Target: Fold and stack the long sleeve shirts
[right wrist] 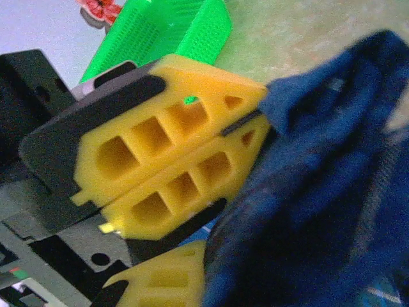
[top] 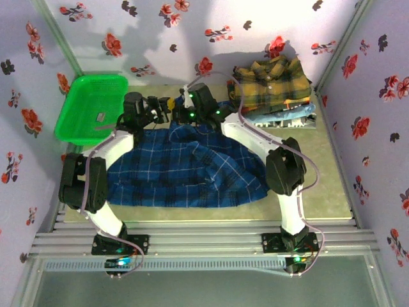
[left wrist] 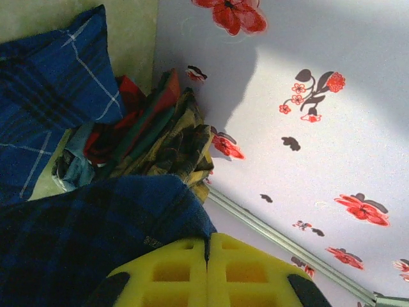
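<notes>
A dark blue plaid shirt (top: 185, 169) lies spread over the middle of the table. Its far edge is lifted between the two grippers. My left gripper (top: 165, 105) is shut on that edge, and a fold of blue cloth (left wrist: 96, 243) runs into the seam between its yellow fingers (left wrist: 172, 272). My right gripper (top: 182, 114) sits right beside it, shut on the same shirt (right wrist: 319, 192). One yellow finger (right wrist: 160, 281) shows, the other is under cloth. A stack of folded shirts topped by the mustard plaid one (top: 271, 83) sits at the back right.
A green plastic basket (top: 89, 105) stands at the back left, holding a small object. Flowered walls close in the back and both sides. The folded stack (left wrist: 166, 134) lies to the right of the lifted edge. Bare table (top: 332, 173) shows to the right of the blue shirt.
</notes>
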You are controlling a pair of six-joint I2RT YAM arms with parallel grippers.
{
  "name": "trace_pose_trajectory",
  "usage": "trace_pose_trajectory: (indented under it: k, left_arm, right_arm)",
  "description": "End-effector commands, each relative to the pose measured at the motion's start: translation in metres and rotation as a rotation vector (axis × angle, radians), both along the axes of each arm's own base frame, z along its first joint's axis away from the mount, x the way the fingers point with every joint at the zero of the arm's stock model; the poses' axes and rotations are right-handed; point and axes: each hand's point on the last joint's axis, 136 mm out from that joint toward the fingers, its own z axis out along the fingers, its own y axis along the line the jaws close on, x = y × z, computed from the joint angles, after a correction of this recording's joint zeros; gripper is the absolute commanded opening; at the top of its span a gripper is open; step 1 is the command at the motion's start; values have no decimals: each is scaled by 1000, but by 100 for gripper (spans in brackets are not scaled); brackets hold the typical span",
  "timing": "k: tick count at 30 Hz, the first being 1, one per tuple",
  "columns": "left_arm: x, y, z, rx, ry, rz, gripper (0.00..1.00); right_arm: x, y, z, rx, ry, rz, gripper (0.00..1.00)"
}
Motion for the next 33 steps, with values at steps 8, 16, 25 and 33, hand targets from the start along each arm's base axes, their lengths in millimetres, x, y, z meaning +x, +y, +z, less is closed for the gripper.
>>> trace_pose_trajectory:
  k: [8,16,25,33]
  left_arm:
    - [2,39,37,51,-135,55,60]
    - [-26,44,37,236,-165,-45,69]
    - [-93,40,-13,448,-170,-223,75]
    - [-90,28,0,560,-480,-310,96]
  right_arm:
    - [1,-44,18,-277,-80,89,0]
    - [31,-95,29,-409,-139,107,0]
    - [6,-78,50,-296,-182,341,0]
    - [-37,-68,87,-132,-192,493,0]
